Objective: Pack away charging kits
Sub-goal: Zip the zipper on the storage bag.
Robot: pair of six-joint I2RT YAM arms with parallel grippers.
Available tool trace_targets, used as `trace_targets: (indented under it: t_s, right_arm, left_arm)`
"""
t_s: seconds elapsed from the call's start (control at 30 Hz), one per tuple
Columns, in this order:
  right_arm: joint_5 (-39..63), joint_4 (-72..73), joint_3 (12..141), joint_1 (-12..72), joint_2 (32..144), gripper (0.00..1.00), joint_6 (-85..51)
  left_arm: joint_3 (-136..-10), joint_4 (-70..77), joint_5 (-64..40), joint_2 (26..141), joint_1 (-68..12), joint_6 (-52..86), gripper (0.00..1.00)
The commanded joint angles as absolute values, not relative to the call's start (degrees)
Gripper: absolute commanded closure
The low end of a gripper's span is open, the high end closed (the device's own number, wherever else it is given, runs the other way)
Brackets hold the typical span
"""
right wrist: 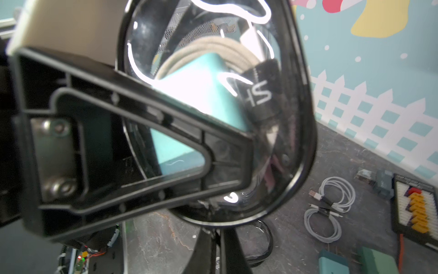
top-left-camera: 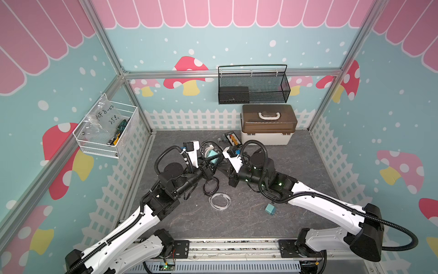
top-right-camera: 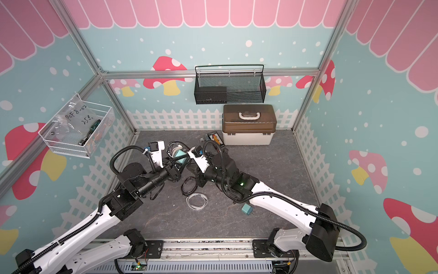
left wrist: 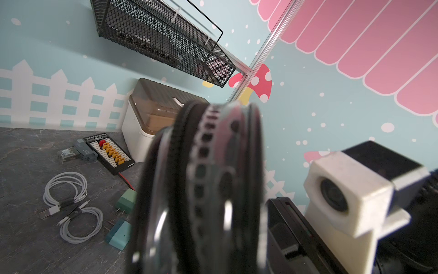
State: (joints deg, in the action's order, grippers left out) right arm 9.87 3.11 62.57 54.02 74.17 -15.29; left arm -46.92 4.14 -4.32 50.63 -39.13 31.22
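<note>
Two grippers meet on the clear round case (top-left-camera: 205,145) holding a teal adapter (right wrist: 201,95) and white cable coil (right wrist: 213,51), left gripper (top-left-camera: 206,166) clamping it across its flat faces, right gripper (top-left-camera: 221,167) pinched closed at its edge.

place: robot test cell | cue: aluminium frame (top-left-camera: 232,72), mushroom-print walls (top-left-camera: 166,47)

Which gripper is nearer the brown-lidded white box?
Right. The right gripper sits in front of the box, slightly left; the left gripper is farther left, across the clear pouch.
</note>
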Motion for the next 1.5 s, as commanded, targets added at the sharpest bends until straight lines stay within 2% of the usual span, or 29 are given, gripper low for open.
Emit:
trace_targets:
  t_s: [0.0, 0.3, 0.57, 1.07, 1.47]
  right_arm:
    - [8.14, 4.61, 64.22, 54.29, 73.83, 1.00, -14.95]
    - [1.68, 1.69, 62.08, 53.26, 72.09, 1.00, -12.61]
    - [2.04, 0.04, 63.07, 49.36, 72.50, 1.00, -11.75]
    - [-1.09, -3.24, 66.91, 48.10, 71.49, 1.00, -5.10]
    - [-0.61, -2.64, 69.61, 47.16, 69.78, 1.00, 1.58]
  left_arm:
    - [-47.64, 3.87, -4.04, 50.71, -39.46, 30.15, 1.00]
    - [-47.29, 3.02, -5.52, 49.14, -39.46, 29.97, 1.00]
    - [-46.28, 1.10, -8.04, 47.18, -39.46, 29.54, 1.00]
    - [-43.29, -2.45, -15.44, 44.57, -39.46, 28.22, 1.00]
    - [-43.59, -3.17, -23.54, 50.25, -41.15, 26.69, 1.00]
